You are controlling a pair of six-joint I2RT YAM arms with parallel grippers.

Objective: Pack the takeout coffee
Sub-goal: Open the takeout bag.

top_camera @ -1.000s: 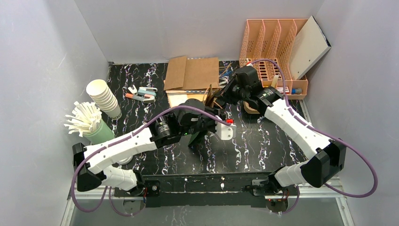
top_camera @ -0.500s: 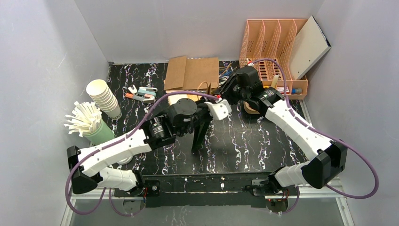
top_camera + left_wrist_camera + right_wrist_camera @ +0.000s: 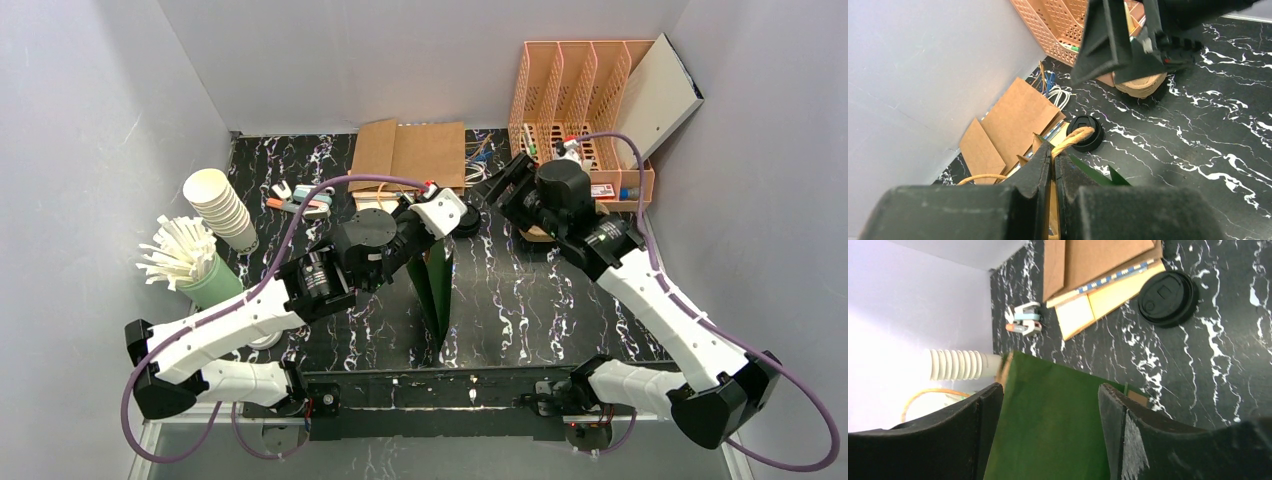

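One slim dark-green paper bag (image 3: 437,285), tan rope handle (image 3: 1075,137) clenched in left hand (image 3: 1053,156), right hand (image 3: 1048,390) released, spread wide

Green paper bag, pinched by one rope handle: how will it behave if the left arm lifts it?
Likely floppy: the left gripper pinches only one twine handle, so the green bag should hang and swing. Probably light: thin paper, looking nearly flat from above. Tall and narrow, so apt to tip if released; the right gripper is open, not bracing it.
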